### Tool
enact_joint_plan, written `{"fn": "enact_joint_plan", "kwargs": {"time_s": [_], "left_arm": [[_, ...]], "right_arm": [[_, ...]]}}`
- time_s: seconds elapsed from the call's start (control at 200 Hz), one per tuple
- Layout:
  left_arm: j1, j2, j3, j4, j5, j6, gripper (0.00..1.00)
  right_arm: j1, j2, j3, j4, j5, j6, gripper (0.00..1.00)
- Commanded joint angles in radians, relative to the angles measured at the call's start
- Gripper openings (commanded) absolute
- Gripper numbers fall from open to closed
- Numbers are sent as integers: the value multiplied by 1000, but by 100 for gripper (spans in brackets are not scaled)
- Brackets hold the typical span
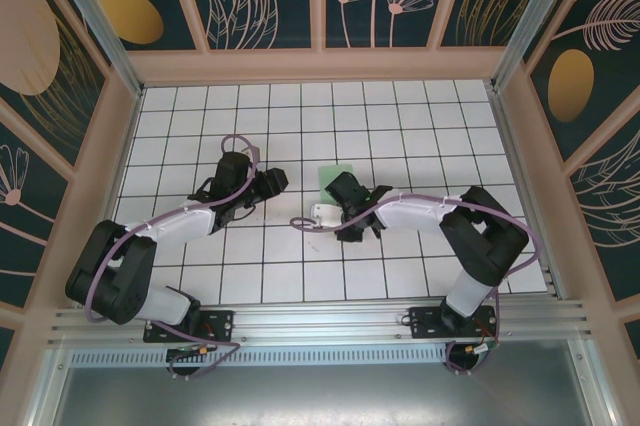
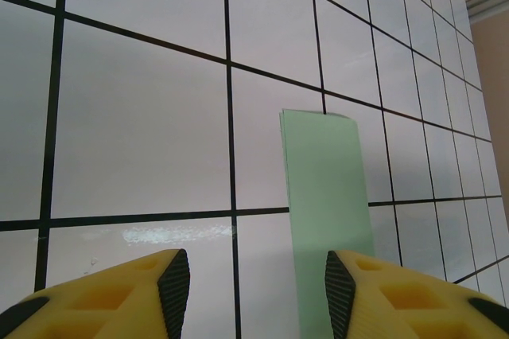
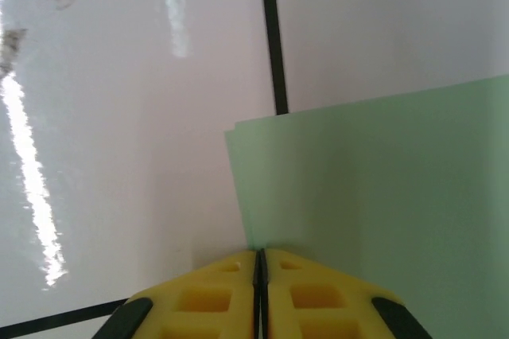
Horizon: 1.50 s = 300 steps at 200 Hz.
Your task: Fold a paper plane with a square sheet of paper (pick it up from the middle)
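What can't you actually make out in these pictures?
- Top view: near part of the green paper, under the right hand.
- Right wrist view: whether the shut hand pinches the paper; its fingers cover the contact.
- Left wrist view: the paper's lower end, cut by the picture's edge.

The left arm [image 1: 180, 218] and right arm [image 1: 420, 211] have smooth white shells between bulky black joints, and black bases. A lilac cable [image 1: 240, 137] loops along each arm. The left pincer [image 2: 258, 283] and right pincer [image 3: 260, 275] have yellow fingers [image 2: 119, 295] with recessed pockets and ribbed black pads [image 2: 176, 283] on the inner faces.
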Motion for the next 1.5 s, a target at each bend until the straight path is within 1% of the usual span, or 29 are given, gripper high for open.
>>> {"fn": "enact_joint_plan", "kwargs": {"time_s": [0.0, 0.13, 0.16, 0.28, 0.4, 0.545, 0.625, 0.63, 0.661, 0.711, 0.756, 0.841, 0.901, 1.041, 1.256, 1.416, 1.496], "left_arm": [[2, 8, 1, 5, 8, 15, 52], [3, 16, 4, 7, 14, 15, 52], [2, 18, 4, 7, 14, 16, 52], [2, 19, 4, 10, 15, 14, 52], [2, 23, 7, 11, 15, 13, 52], [2, 33, 12, 26, 37, 5, 52], [2, 40, 15, 22, 41, 6, 52], [2, 39, 16, 23, 41, 6, 52], [3, 40, 17, 21, 41, 6, 52], [3, 39, 15, 20, 39, 7, 52], [2, 38, 15, 20, 37, 7, 53], [3, 42, 18, 21, 38, 8, 53], [2, 45, 17, 22, 41, 7, 53], [2, 46, 21, 19, 38, 11, 53], [2, 53, 26, 6, 36, 20, 53], [3, 55, 28, 9, 35, 19, 53], [2, 58, 31, 10, 35, 19, 53]], "right_arm": [[-13, -17, -8, 41, 58, 11, 10], [-19, -38, -13, 49, 50, 28, 7], [-22, -42, -14, 49, 43, 30, 5], [-37, -66, -22, 56, 41, 40, 0], [-56, -94, -34, 82, -6, 59, 0], [-69, -89, -32, 80, -14, 83, 0], [-73, -90, -33, 63, -39, 94, 0], [-73, -90, -33, 61, -40, 94, 0], [-71, -90, -38, 58, -42, 92, 11], [-68, -97, -56, 72, -36, 78, 19], [-70, -101, -69, 86, -28, 64, 28], [-71, -89, -66, 86, -6, 31, 33], [-70, -73, -58, 80, -3, 8, 35], [-70, -29, -42, 100, 47, -11, 36], [-62, -7, -30, 96, 41, -36, 37], [-62, 11, -26, 124, 72, -32, 37], [-63, 15, -25, 138, 78, -32, 34]]}}
